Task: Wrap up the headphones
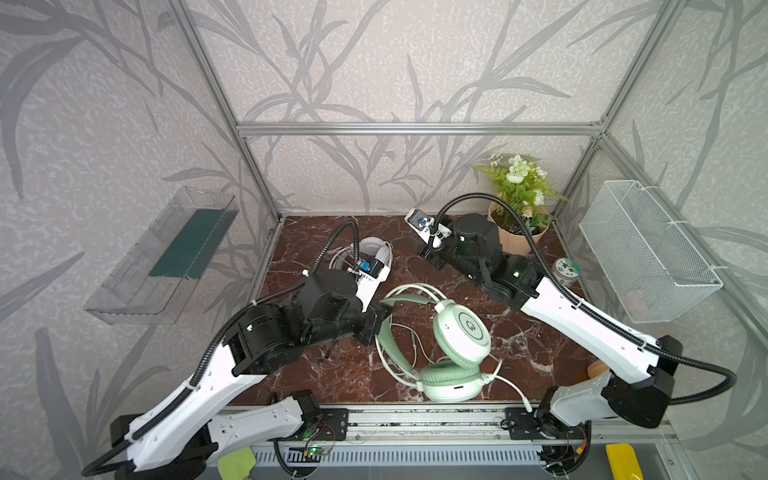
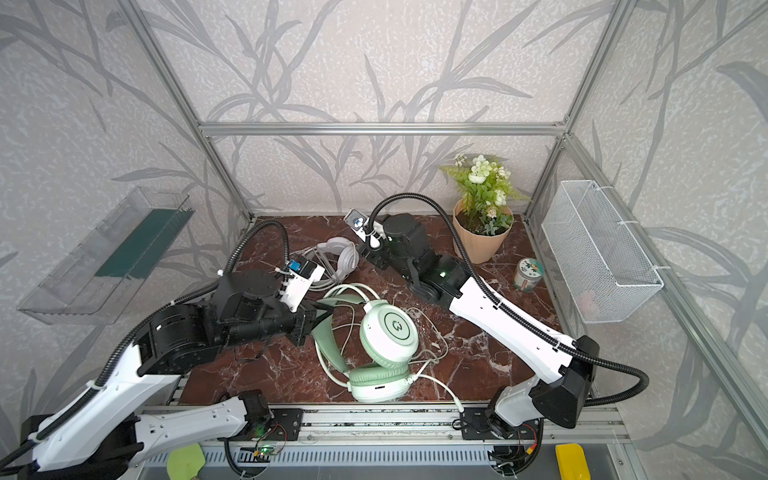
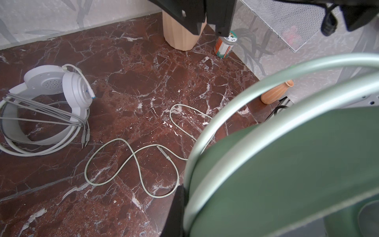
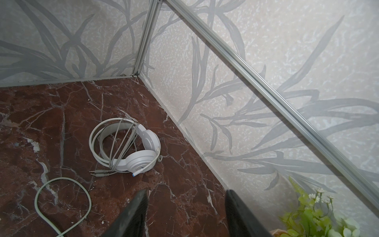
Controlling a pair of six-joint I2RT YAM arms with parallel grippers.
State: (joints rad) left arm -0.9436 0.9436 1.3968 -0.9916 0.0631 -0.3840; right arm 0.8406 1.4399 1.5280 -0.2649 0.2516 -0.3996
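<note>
Left tool [image 2: 316, 312]: clamped on headband of mint headset [image 2: 388, 328].
Right tool [image 4: 186, 192]: spread, empty; white headset [image 4: 141, 162] lying apart, ahead.

Bright, even light, soft shadows; wide-angle bowing at edges; mint headband [image 3: 287, 164] blurred in left wrist view.

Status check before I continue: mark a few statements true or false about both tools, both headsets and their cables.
The left tool is shut on the headband of the mint headphones. True.
The right tool grips a cable. False: its jaws stand open and empty.
The white headphones have cable wound across their headband. True.
The mint cable is wrapped around its headset. False: it lies in loose loops on the table.
</note>
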